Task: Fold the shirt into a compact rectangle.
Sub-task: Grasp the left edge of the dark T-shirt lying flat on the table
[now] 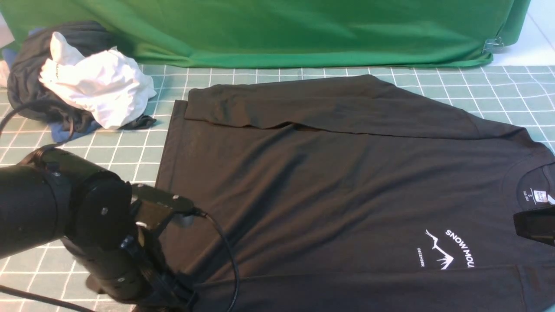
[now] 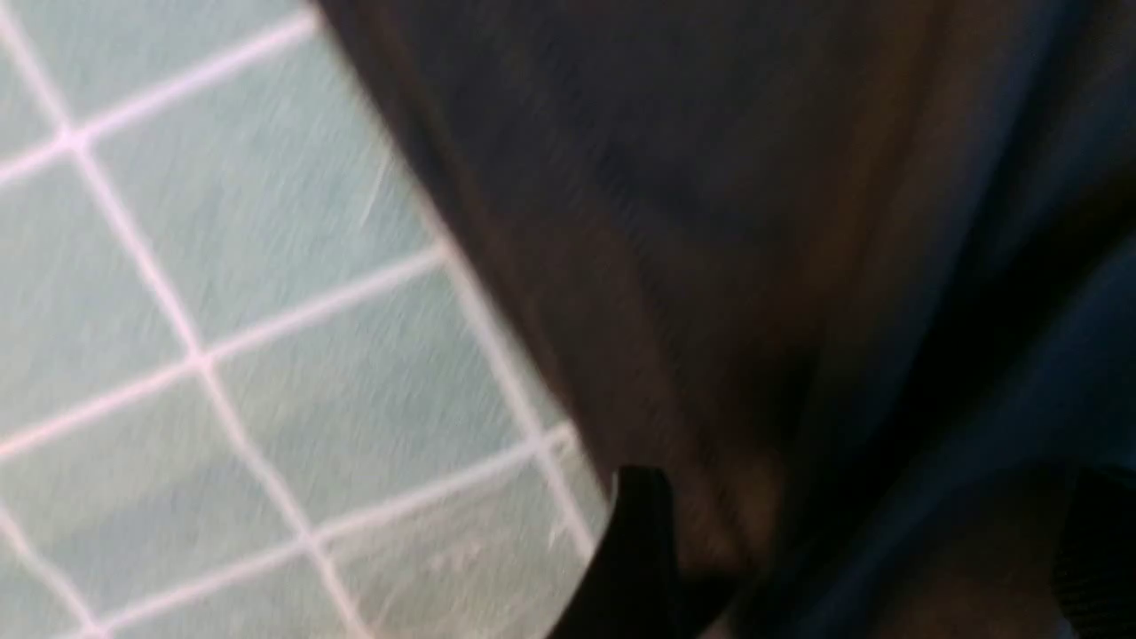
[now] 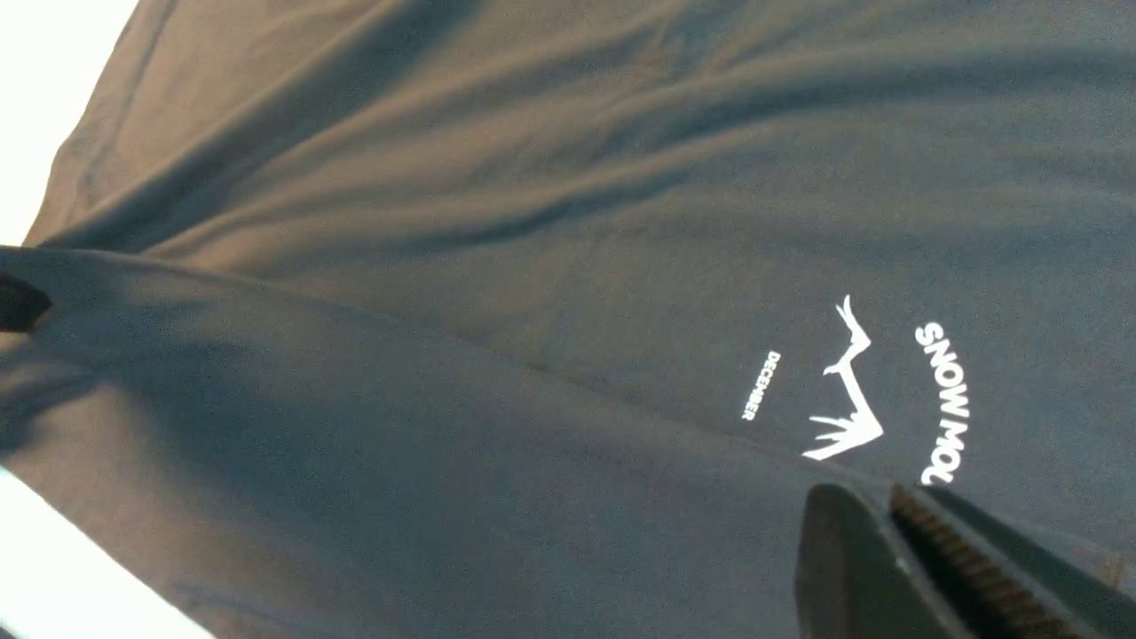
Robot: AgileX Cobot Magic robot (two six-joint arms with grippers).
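Note:
The black shirt (image 1: 329, 173) lies flat on the grid mat. Its far sleeve is folded across the back and its near edge is folded over along the front. The white mountain print (image 1: 448, 251) is partly covered by that near fold, and the neck label (image 1: 540, 197) shows at the right. My left gripper (image 1: 173, 290) is at the shirt's near left corner. In the left wrist view the left gripper (image 2: 865, 559) stands open, fingers wide apart over blurred fabric (image 2: 754, 222). My right gripper (image 1: 535, 225) is by the collar. Seen in the right wrist view, the right gripper (image 3: 874, 493) is nearly closed and empty above the shirt beside the print (image 3: 852, 390).
A heap of dark and blue clothes (image 1: 30, 73) with a crumpled white garment (image 1: 95, 86) on it sits at the back left. A green cloth backdrop (image 1: 277, 30) closes the far side. Bare grid mat (image 1: 121, 147) shows left of the shirt. A black cable (image 1: 230, 260) loops over the shirt by my left wrist.

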